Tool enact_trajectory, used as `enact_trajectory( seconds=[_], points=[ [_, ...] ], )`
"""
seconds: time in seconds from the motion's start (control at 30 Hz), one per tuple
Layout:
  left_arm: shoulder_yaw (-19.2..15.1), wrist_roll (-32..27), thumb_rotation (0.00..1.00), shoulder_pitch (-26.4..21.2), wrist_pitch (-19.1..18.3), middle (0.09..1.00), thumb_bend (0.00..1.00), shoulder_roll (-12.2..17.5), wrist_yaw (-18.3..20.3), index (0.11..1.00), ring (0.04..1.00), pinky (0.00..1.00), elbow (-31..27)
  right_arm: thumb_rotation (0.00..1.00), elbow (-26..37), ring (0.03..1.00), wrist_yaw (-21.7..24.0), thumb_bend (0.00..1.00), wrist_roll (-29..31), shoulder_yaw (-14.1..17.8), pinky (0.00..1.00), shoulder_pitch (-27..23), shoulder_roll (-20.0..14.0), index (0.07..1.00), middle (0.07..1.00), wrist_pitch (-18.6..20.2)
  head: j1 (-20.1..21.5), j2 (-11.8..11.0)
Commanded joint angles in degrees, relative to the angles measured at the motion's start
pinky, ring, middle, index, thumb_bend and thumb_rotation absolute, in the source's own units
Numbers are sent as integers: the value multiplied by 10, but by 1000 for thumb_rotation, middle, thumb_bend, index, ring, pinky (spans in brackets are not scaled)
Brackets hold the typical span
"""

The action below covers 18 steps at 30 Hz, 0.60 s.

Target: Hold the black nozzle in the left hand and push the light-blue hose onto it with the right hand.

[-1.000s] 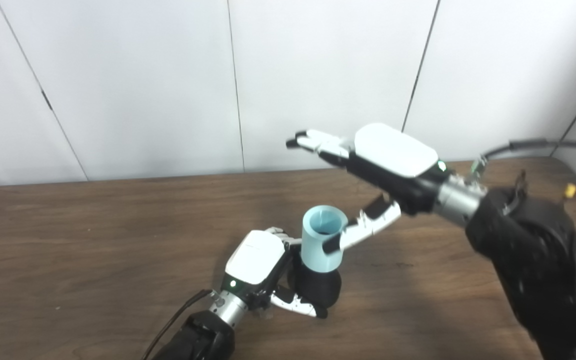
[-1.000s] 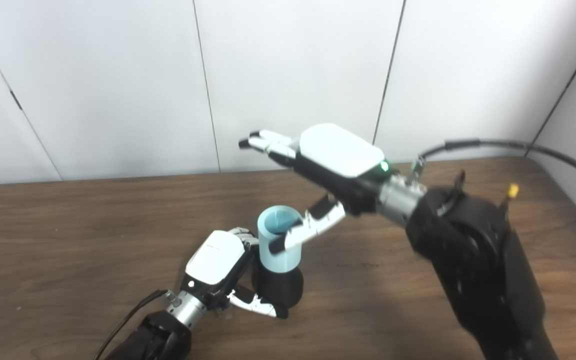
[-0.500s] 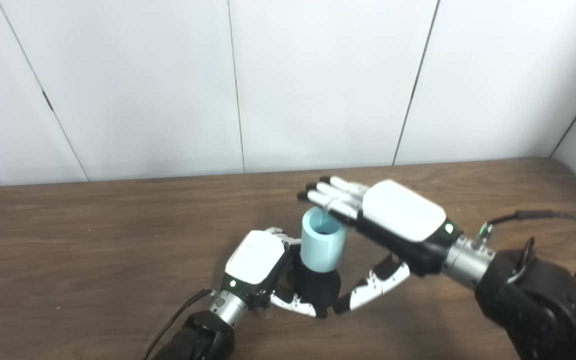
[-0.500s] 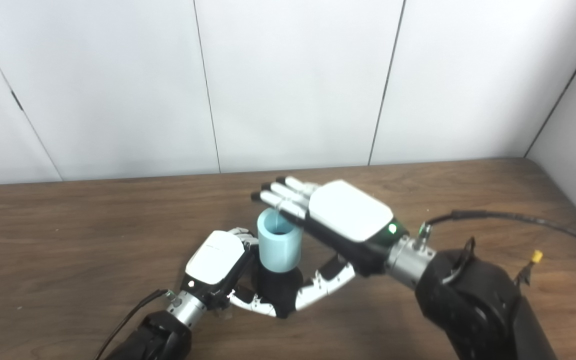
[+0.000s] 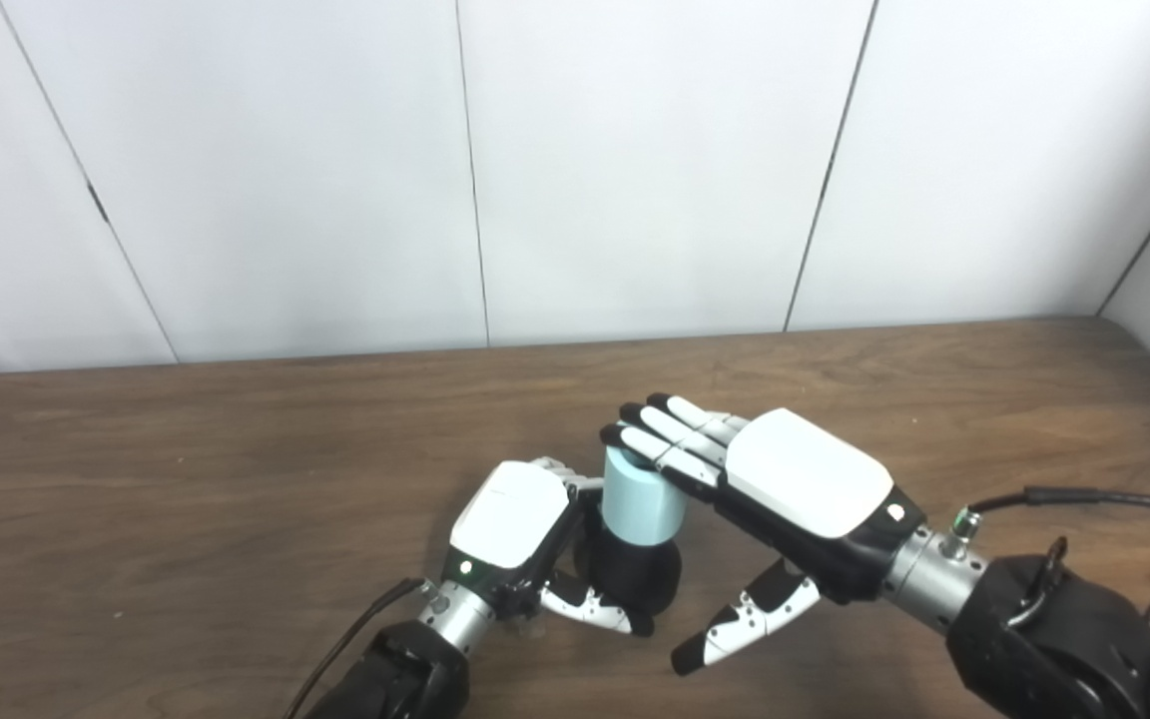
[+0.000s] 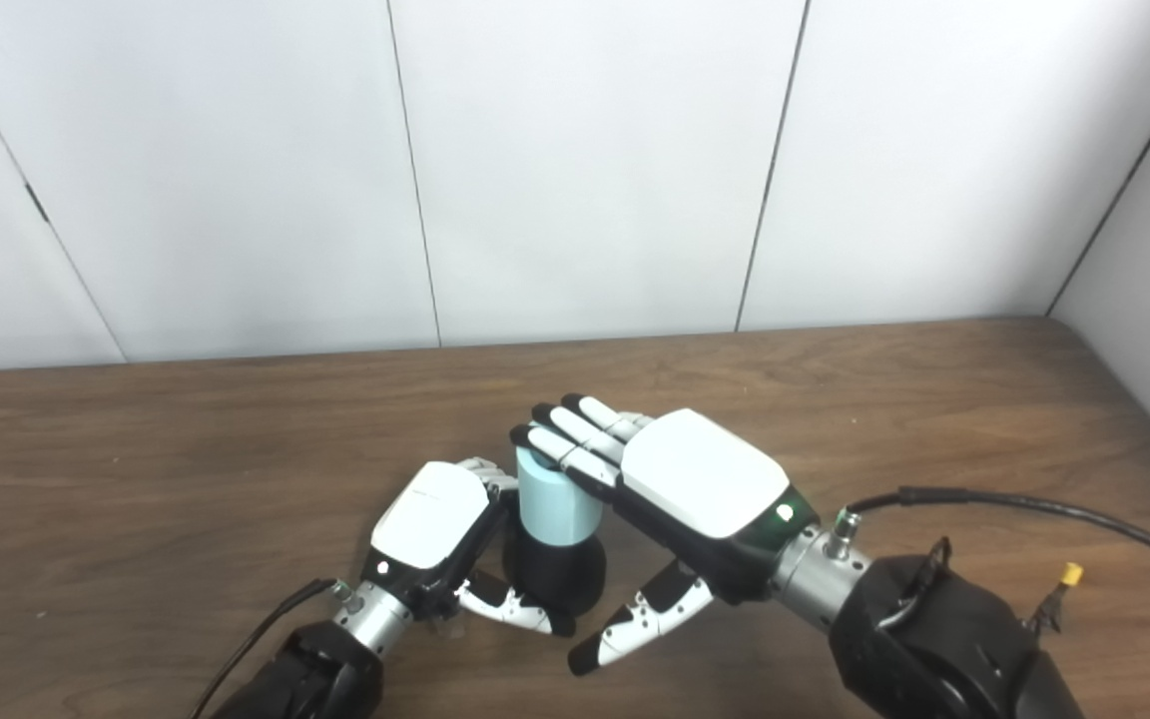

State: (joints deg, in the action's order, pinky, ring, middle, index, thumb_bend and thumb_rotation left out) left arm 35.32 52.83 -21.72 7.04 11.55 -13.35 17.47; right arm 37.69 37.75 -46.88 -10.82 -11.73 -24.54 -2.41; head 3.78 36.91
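Observation:
The black nozzle (image 5: 637, 579) stands upright on the table, and my left hand (image 5: 513, 529) is shut on it from the left, thumb across its front. A short light-blue hose (image 5: 640, 504) sits upright on top of the nozzle. My right hand (image 5: 785, 484) is open, palm down, and its flat fingers (image 5: 657, 439) lie across the hose's top opening. The right thumb (image 5: 747, 624) hangs free below, right of the nozzle, touching nothing. In the right eye view the hose (image 6: 557, 504) shows between the two hands.
The brown wooden table (image 5: 186, 469) runs to a white panelled wall (image 5: 635, 150) behind. A black cable (image 5: 1094, 496) trails from the right wrist towards the table's right edge, and another cable (image 5: 355, 631) runs from the left wrist.
My right hand came down from high above the hose, turned palm down and laid its fingers on the hose top. The hose still sits at the same height on the nozzle. The left hand held still.

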Motion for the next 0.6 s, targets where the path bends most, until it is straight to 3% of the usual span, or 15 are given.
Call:
enact_trajectory(
  seconds=[0.0,0.27,0.57],
  points=[
    [22,12,0,77,-43,471,525,31,78,497,569,735,70,696,-2,1000,1,882,-11,-3,911,4,-2,957,997,-2,0,1],
    [23,15,0,76,-45,478,525,31,80,491,579,750,69,688,-10,1000,-7,894,-23,-9,957,15,2,935,975,-4,-1,2],
    [22,16,0,81,-52,451,523,31,83,510,564,713,51,675,-49,1000,-46,892,-47,-40,918,39,-6,896,951,-36,-4,5]
  ],
)
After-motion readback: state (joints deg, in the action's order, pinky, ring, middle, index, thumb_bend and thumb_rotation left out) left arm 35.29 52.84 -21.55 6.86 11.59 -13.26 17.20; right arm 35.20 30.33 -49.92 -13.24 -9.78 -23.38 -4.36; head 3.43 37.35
